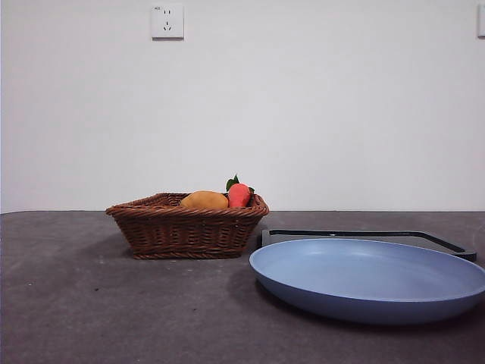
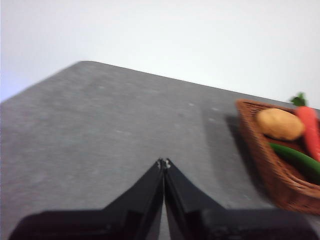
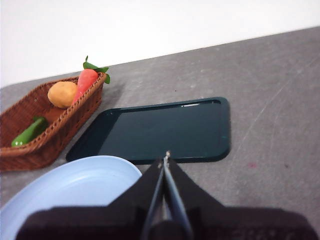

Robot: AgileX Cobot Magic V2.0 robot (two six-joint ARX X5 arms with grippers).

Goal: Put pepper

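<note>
Grippers come first in the wrist views, both with their black jaws pressed together and holding nothing. The left gripper (image 2: 164, 162) hangs over bare grey surface (image 2: 110, 125), with the basket off to one side of it. The right gripper (image 3: 166, 157) hangs above the near edge of a dark tray (image 3: 165, 131), just beside the rim of a pale blue plate (image 3: 75, 185).

From the front view, neither arm shows. Nearest lies the blue plate (image 1: 369, 279), wide and shallow, on the grey surface (image 1: 114, 311). Just behind it, partly hidden by its rim, sits the flat dark tray (image 1: 364, 236). Farther back and to the side stands a brown wicker basket (image 1: 187, 230), apart from the plate.

Inside the basket lies the pepper (image 3: 30, 132), long, glossy and dark green, resting along the basket floor close to one wall; it also shows in the left wrist view (image 2: 296, 159), while the front view hides it behind the wicker. A yellow-orange rounded potato (image 1: 204, 200) sits beyond it, and a red-orange carrot with green leaves (image 1: 239, 194) leans at the far end. A white wall (image 1: 303, 106) with a socket (image 1: 167, 21) closes the scene.
</note>
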